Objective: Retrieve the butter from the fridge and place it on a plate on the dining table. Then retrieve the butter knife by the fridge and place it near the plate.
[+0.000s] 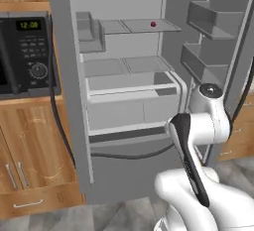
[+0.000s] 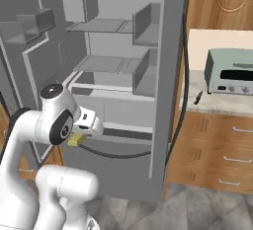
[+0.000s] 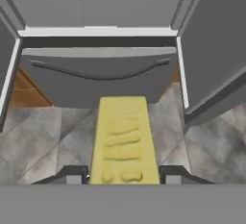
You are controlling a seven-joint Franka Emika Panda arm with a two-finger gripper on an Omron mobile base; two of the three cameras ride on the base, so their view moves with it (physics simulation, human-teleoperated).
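Butter point(image 3: 124, 139) clamped in end effector point(image 3: 124, 176), near end cut off.

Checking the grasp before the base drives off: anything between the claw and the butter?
Nothing. The claw is shut on the butter, one finger on each side of the yellow stick, held out in front of the open fridge above the floor. The plate and dining table are not in these views.

Yellow butter point(image 3: 124, 141) stick lengthwise between the gripper point(image 3: 124, 175) fingers, outside the open grey fridge point(image 1: 124, 91).
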